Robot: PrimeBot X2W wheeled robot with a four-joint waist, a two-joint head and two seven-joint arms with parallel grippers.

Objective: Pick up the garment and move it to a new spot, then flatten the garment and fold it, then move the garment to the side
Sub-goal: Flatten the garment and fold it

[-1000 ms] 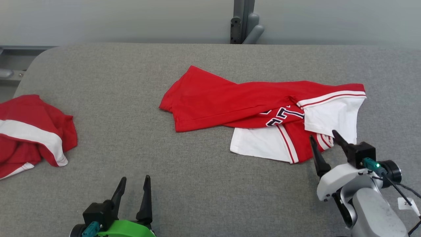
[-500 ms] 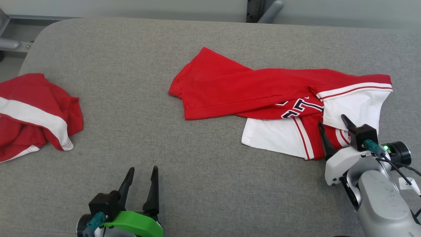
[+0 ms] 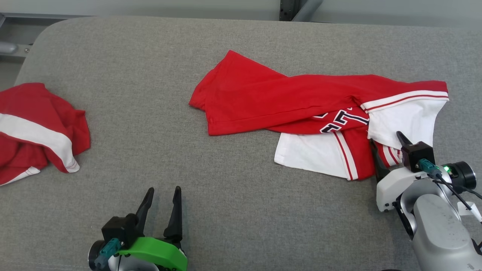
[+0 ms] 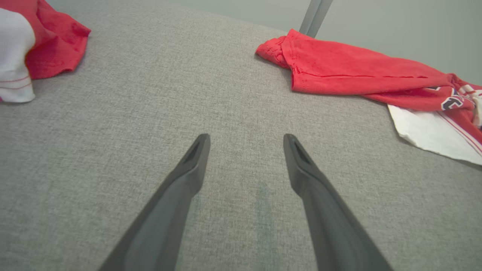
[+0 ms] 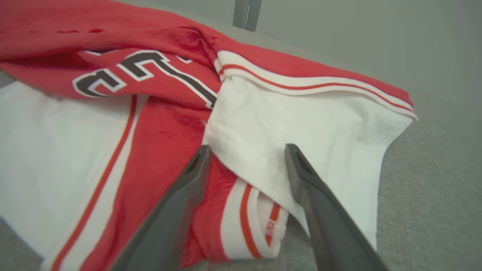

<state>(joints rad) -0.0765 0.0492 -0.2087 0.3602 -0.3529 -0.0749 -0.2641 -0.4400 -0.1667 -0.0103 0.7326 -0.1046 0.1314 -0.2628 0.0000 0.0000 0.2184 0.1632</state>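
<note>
The red and white jersey (image 3: 286, 101) lies crumpled on the gray surface (image 3: 150, 94), a bit to the right of the middle. It is not flat. A long red part is folded across the top. White parts with red stripes stick out on the near side and on the right end. Dark number shapes with white edges show on a red fold near the middle.

The right gripper (image 3: 386, 140) is at the near right edge of the jersey. Its two dark fingers are spread apart and hold nothing. In the right wrist view, the right gripper (image 5: 247, 148) has the hem of a white sleeve between its fingertips. One finger is over the red cloth and the other is over the white cloth. I cannot tell if they touch the cloth.

The left gripper (image 3: 163, 189) is low on the near left, over bare gray surface, well apart from the jersey. Its fingers are spread apart too, with nothing between them.

Another red and white garment (image 3: 34, 128) lies bunched up at the far left edge.
</note>
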